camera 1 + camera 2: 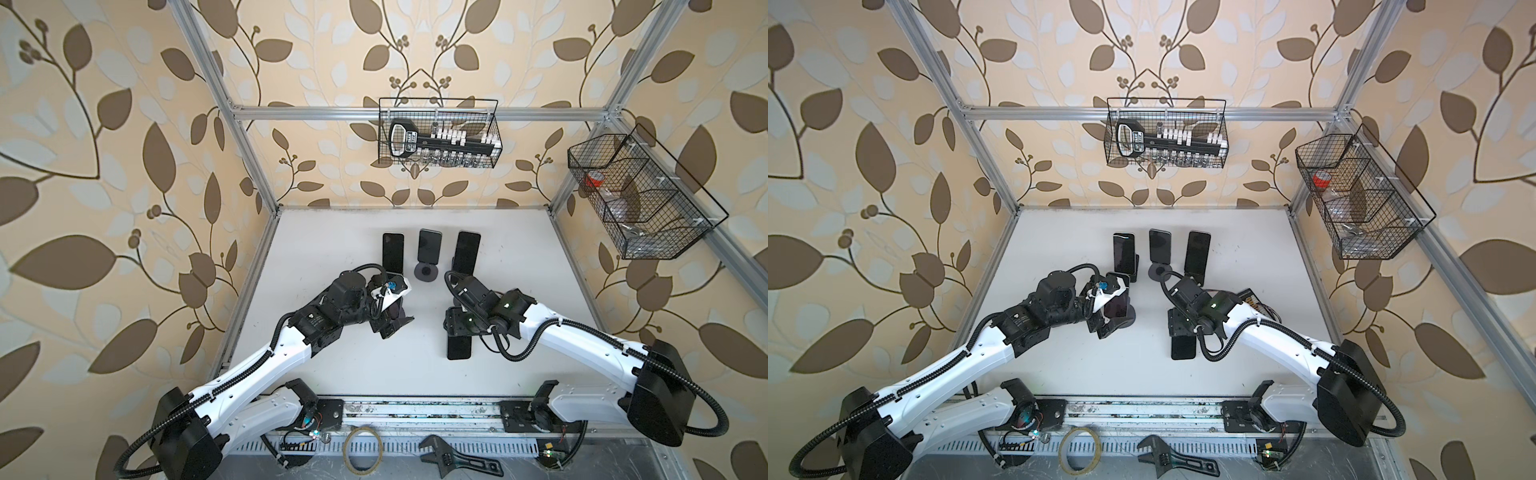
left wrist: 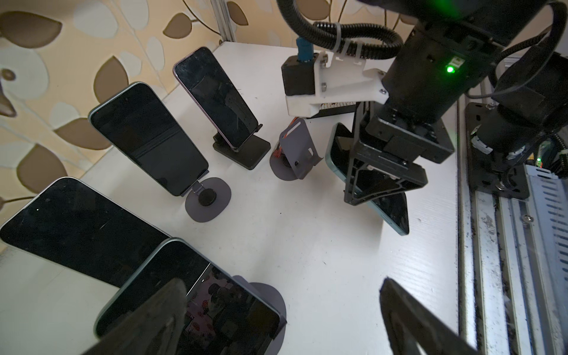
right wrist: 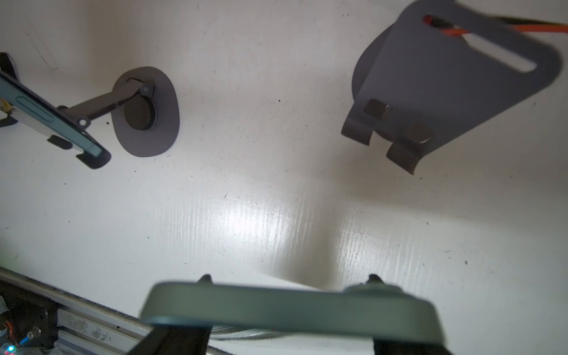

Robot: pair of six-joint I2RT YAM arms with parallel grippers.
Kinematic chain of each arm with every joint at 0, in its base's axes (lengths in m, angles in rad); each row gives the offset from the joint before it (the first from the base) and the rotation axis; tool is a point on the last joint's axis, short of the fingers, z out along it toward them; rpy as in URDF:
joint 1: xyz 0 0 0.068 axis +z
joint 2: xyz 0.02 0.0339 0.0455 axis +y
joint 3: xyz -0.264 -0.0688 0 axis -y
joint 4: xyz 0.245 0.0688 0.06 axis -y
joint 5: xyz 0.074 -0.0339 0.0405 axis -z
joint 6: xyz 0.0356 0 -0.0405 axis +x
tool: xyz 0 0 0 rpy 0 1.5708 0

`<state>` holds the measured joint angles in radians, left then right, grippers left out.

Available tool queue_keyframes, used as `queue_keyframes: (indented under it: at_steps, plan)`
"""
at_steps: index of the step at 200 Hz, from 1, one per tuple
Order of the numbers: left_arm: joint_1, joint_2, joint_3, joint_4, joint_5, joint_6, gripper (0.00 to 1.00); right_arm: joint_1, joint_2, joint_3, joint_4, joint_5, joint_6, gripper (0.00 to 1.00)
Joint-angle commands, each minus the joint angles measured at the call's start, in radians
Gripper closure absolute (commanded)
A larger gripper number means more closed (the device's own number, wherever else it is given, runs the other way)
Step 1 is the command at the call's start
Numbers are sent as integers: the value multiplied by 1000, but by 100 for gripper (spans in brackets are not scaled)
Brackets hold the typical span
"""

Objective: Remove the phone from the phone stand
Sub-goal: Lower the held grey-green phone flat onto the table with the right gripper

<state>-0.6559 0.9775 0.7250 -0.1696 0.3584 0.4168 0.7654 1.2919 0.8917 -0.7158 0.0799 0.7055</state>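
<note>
Left gripper (image 2: pixel 278 287) jaws were wide apart and empty, right at the left phone (image 2: pixel 190 292). That phone leaned back on its round-base stand (image 2: pixel 270 295), well apart from the empty stand (image 2: pixel 296 147) and over on the left side. It sat nearer one finger (image 2: pixel 153 322) than the other, not centred, long axis leaning up and away from the jaws. A back row of three phones (image 1: pixel 430 249) stood on stands beyond the empty stand, untouched. The held phone (image 2: pixel 393 212) hung just beside the empty stand on the rail (image 2: pixel 491 215) side, clear of its cradle. Its long axis was steep, lower end toward the table (image 2: pixel 307 239); contact couldn't be told. Right gripper (image 2: pixel 373 196) was clamped across its width. So one phone looked already off. Next was likely setting it down, or the left arm (image 1: pixel 291 332), the nearer one, centring and closing on the left phone. Wrist views showed the empty stand and its bare lips (image 3: pixel 381 147). Top views hid it under the right arm (image 1: pixel 540 324) but showed the held phone's lower half plainly.
</note>
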Motion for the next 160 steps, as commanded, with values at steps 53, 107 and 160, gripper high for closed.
queue_keyframes:
  at_steps: [53,107,160]
  plan:
    - [-15,-5,22,-8,-4,17,2,9,24,-34,-30,-39,40,41]
    - [-21,-11,22,-8,-2,16,2,14,63,-35,-51,-78,63,41]
    - [-25,-19,22,-8,-4,16,2,25,86,-27,-72,-76,71,41]
